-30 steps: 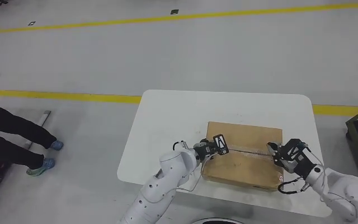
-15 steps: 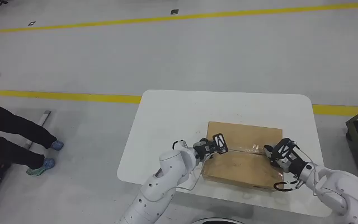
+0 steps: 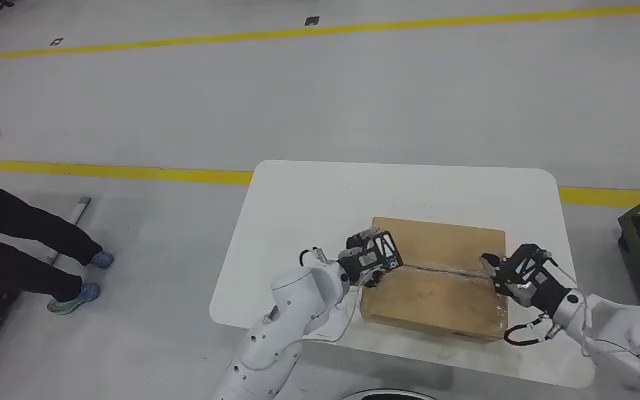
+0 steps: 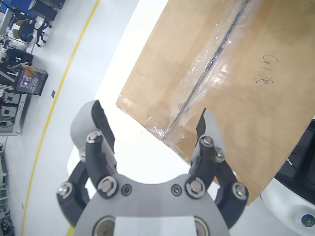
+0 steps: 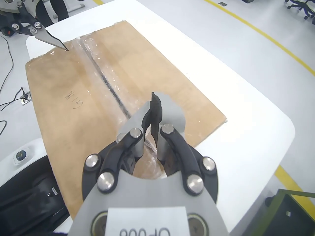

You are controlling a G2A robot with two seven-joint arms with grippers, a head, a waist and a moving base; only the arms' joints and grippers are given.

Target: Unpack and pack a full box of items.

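A shut brown cardboard box (image 3: 440, 290) lies on the white table (image 3: 300, 210), its middle seam (image 3: 440, 268) sealed with clear tape. My left gripper (image 3: 378, 250) is at the seam's left end and open. In the left wrist view it (image 4: 151, 124) straddles the box's corner (image 4: 172, 114), one finger over the cardboard and the other over the table. My right gripper (image 3: 507, 272) is at the seam's right end. Its fingers (image 5: 154, 110) are shut together just above the taped seam (image 5: 103, 77). Farther off, the left gripper (image 5: 73, 20) has one fingertip above the box top.
The box (image 5: 147, 57) takes up the table's near right part, and bare tabletop (image 3: 400, 190) lies behind and left of it. Thin cables (image 5: 9, 94) hang off the table's near side. A dark green object (image 3: 631, 236) stands right of the table.
My left gripper has shifted slightly left along the box's end and turned. My right gripper went in over the box, then drew back to the seam's right end.
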